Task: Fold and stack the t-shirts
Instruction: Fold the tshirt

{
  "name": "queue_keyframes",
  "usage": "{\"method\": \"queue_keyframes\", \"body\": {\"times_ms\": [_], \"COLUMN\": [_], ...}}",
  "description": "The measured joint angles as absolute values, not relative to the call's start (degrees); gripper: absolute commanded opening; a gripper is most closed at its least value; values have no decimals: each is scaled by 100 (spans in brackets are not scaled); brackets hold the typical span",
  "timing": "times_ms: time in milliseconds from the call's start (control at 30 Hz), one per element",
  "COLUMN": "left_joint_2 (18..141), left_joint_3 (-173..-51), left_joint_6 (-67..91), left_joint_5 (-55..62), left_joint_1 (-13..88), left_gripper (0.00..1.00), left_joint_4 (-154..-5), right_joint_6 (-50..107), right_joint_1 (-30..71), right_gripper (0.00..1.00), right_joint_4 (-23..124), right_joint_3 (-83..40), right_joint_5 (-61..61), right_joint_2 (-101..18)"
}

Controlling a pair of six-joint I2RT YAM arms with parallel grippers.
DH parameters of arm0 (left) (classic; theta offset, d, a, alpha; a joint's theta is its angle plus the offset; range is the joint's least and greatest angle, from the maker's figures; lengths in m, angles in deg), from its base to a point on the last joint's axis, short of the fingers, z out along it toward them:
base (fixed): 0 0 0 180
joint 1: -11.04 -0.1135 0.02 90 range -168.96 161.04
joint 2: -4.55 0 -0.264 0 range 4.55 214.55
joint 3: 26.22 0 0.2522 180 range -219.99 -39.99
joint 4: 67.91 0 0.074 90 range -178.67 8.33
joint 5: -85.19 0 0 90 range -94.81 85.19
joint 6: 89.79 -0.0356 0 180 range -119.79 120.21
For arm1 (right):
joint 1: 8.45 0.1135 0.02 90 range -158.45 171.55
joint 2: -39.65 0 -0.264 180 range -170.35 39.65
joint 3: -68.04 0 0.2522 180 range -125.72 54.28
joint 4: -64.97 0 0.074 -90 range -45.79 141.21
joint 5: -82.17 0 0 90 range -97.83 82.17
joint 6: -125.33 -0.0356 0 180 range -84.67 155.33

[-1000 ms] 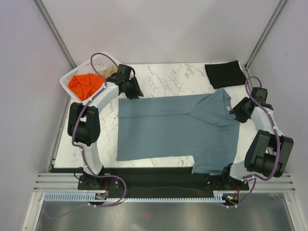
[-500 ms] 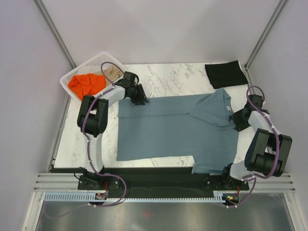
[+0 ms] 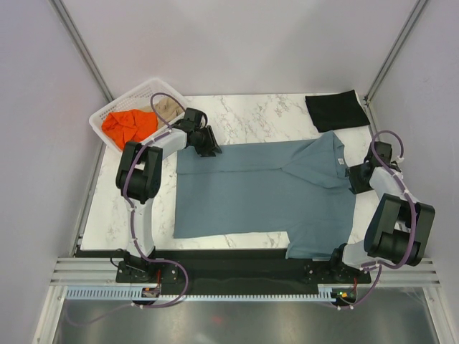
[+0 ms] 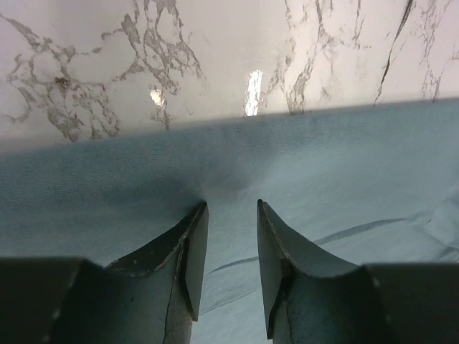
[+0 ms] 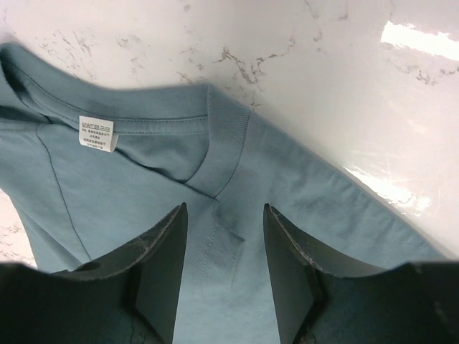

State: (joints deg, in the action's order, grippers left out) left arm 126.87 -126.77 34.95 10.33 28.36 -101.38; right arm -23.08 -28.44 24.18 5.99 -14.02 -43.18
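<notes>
The slate blue-grey t-shirt [image 3: 265,193] lies spread on the marble table, partly folded, with its neck toward the right. My left gripper [image 3: 209,145] is low over its far left hem [image 4: 229,179], jaws open with cloth between them. My right gripper [image 3: 356,177] is low over the collar and shoulder seam [image 5: 222,154], jaws open, next to the white neck label [image 5: 96,133]. A folded black t-shirt [image 3: 336,110] lies at the far right corner. An orange t-shirt [image 3: 129,125] and a beige one [image 3: 167,107] sit in the basket.
The white lattice basket [image 3: 109,111] stands at the far left corner of the table [image 3: 251,115]. Grey walls with metal frame posts close in both sides. A black strip runs along the table's near edge [image 3: 237,258].
My left gripper swung in from beside the basket and came down onto the shirt's far left hem. My right gripper dropped lower at the collar.
</notes>
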Motion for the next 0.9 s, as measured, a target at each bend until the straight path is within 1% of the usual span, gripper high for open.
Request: {"method": "queue_keyframes", "body": {"times_ms": [200, 400, 467, 500, 567, 600, 667, 700, 900], "left_joint_2": [12698, 12698, 12698, 12698, 12698, 12698, 12698, 12698, 12698], "left_joint_3": [-12675, -12670, -12659, -12659, -12657, -12657, -12655, -12653, -12651], "left_joint_6": [3532, 3549, 3560, 3573, 3580, 3582, 3587, 3591, 3593], "left_joint_5": [1035, 1035, 1037, 1039, 1039, 1039, 1037, 1037, 1028], "left_joint_1": [2836, 2836, 2836, 2836, 2836, 2836, 2836, 2836, 2831], "left_gripper": [41, 41, 41, 41, 41, 41, 41, 42, 44], "left_joint_4": [-10120, -10114, -10098, -10094, -10081, -10081, -10079, -10076, -10050], "right_joint_6": [-2596, -2756, -2791, -2798, -2813, -2817, -2846, -2863, -2898], "right_joint_1": [-2844, -2805, -2776, -2767, -2737, -2726, -2702, -2700, -2676], "right_gripper": [54, 52, 50, 48, 36, 20, 3, 0, 0], "right_joint_4": [2493, 2761, 2827, 2853, 2921, 2958, 3008, 3013, 2726], "right_joint_3": [802, 968, 1001, 1012, 1038, 1051, 1073, 1084, 1097], "right_joint_5": [-1392, -1278, -1267, -1265, -1263, -1254, -1247, -1254, -1444], "right_joint_2": [-4211, -4209, -4207, -4202, -4182, -4172, -4150, -4128, -3708]}}
